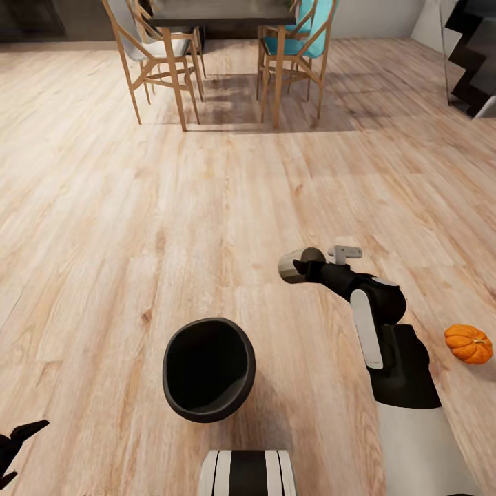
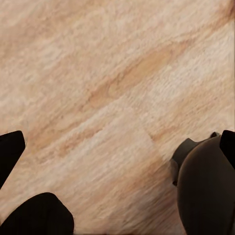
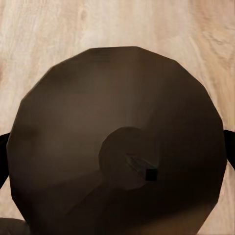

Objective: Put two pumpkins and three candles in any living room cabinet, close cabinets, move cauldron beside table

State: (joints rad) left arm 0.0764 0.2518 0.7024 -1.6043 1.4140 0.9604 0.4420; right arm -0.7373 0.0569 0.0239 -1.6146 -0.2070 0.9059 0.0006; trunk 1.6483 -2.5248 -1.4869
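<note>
The pale wooden plank floor [image 1: 138, 207] fills most of the head view. At the top middle stands a dark flat-topped table [image 1: 220, 12]. A wooden chair with a grey seat [image 1: 157, 52] is at its left. A wooden chair with a blue-green seat [image 1: 297, 47] is at its right. A black zigzag shape [image 1: 472, 62] sits in the upper right corner.

The robot's white and black right arm [image 1: 396, 358] comes up from the lower right. The round black cauldron pot [image 1: 209, 372] stands on the floor at the lower middle, open side up. In the left wrist view its dark side [image 2: 205, 196] is at the lower right.

The small bright-orange ribbed pumpkin [image 1: 468, 343] lies on the floor at the right edge, beside the right arm.

The right hand [image 1: 299, 266] is just right of the middle and pinches a short cream candle [image 1: 289, 267]. In the right wrist view the candle [image 3: 117, 147] looks dark and round, with a tiny wick.

The left hand [image 1: 22, 449] is in the lower left corner. Its black fingers [image 2: 10, 152] are spread wide and hold nothing.
</note>
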